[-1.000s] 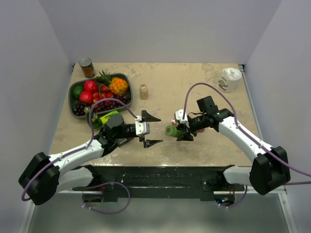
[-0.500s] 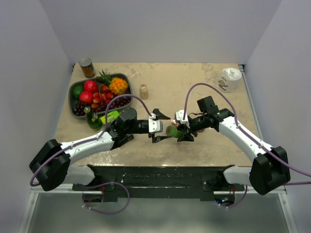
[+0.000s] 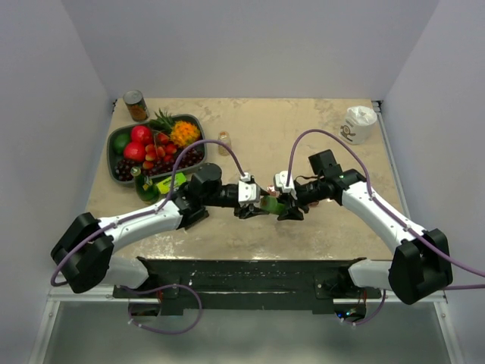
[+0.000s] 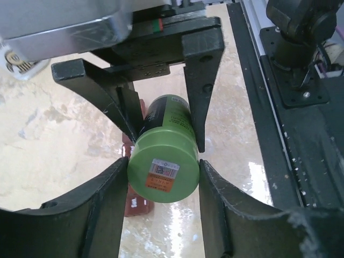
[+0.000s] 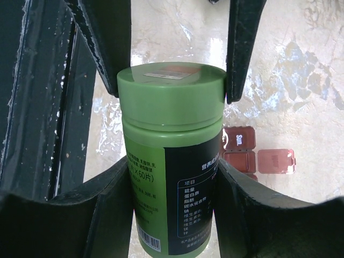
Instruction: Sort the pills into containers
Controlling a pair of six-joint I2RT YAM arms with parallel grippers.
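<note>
A green pill bottle (image 3: 269,205) hangs on its side above the table's near middle, between both grippers. My right gripper (image 3: 283,206) is shut on its labelled body (image 5: 172,204). My left gripper (image 3: 256,205) is shut on the bottle's green cap (image 4: 163,172), one finger pressed against each side. The cap sits on the bottle. The containers (image 5: 243,157), a red-brown strip with a lid marked "Sun.", lie on the table under the bottle. One lid (image 5: 275,161) stands open to the side. An end of the containers (image 4: 134,203) shows below the cap. No pills are visible.
A dark oval fruit tray (image 3: 111,148) sits at the back left, with a tin can (image 3: 136,105) behind it. A small amber bottle (image 3: 224,142) stands beside the tray. A white cup (image 3: 358,123) is at the back right. A green glass bottle (image 3: 145,189) stands by the left arm.
My left arm has swung right to the bottle and its wide-open jaws have closed round the cap. The right gripper and the bottle have stayed in place.
</note>
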